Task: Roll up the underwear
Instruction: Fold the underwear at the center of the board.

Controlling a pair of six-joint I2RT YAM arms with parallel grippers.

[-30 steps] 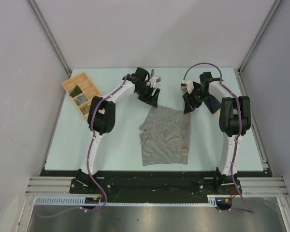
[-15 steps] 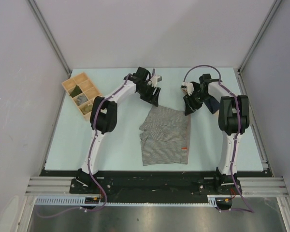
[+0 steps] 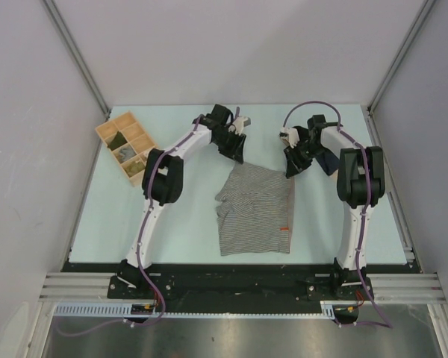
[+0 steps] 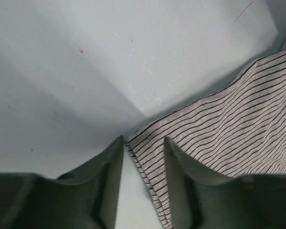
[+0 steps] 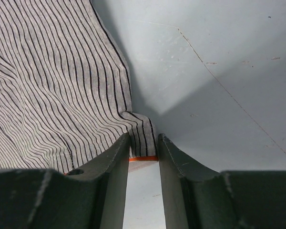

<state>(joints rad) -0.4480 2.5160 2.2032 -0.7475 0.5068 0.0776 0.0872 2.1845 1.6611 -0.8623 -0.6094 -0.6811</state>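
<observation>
The underwear (image 3: 255,209), grey with fine dark stripes and an orange trim, lies flat in the middle of the table. My left gripper (image 3: 237,154) is low at its far left corner. In the left wrist view that gripper (image 4: 144,145) is open, and the corner of the underwear (image 4: 152,152) lies between the jaws, touching only the right one. My right gripper (image 3: 290,168) is at the far right corner. In the right wrist view that gripper (image 5: 143,140) is open but narrow, and the humped, orange-edged corner of the underwear (image 5: 142,138) fills the gap.
A wooden compartment tray (image 3: 127,145) with small dark items sits at the far left. A dark navy garment (image 3: 330,161) lies behind the right wrist. Metal frame posts run along both sides of the table.
Both grippers have shifted slightly toward the underwear's far corners. The underwear itself lies as before.
</observation>
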